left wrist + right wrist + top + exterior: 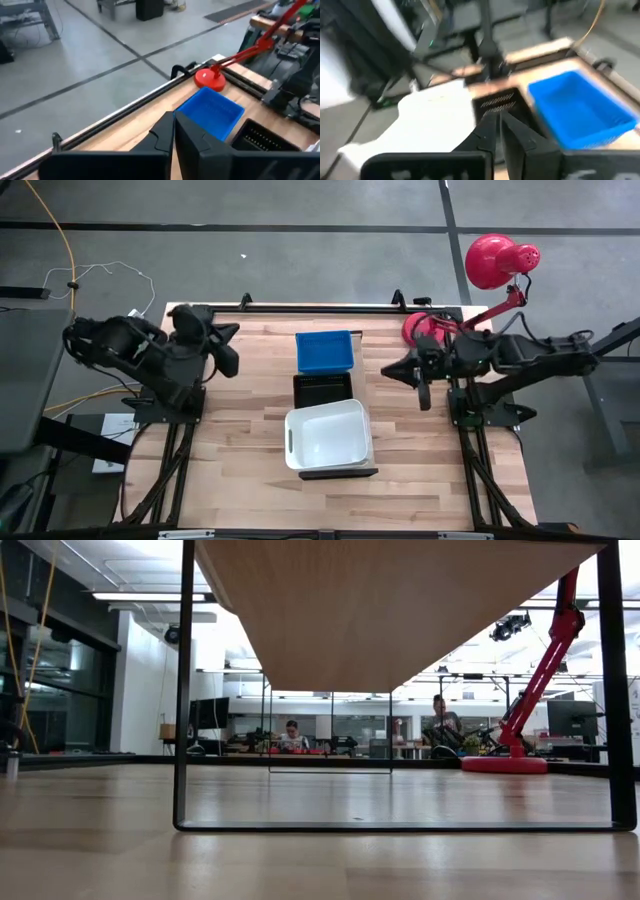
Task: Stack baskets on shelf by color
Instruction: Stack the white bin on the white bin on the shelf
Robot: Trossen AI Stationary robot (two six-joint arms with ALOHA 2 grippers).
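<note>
At the left edge of the counter (240,440) the left claw (228,358) hangs above the wood, well apart from the baskets, its fingers pressed together on nothing, as the left wrist view shows. In the middle of the counter the baskets lie in a line from far to near: a blue basket (325,351) farthest, a black basket (322,388) just beside it on the near side, then a white basket (328,435) nearest, the dark edge of the shelf's frame showing at its near side. The shelf (400,600) appears under the baskets in the high view, and in the low view as a pale board on dark rails spanning the picture above the counter; nothing can be seen resting on it from there. To the right of the baskets the right claw (424,385) hovers, likewise pinched closed and empty, with a red lamp (492,262) behind it at the far right. The baskets already stand on the shelf, none of them gripped now. The next move likely calls for both claws to spread and reach the two sides of the white basket.
</note>
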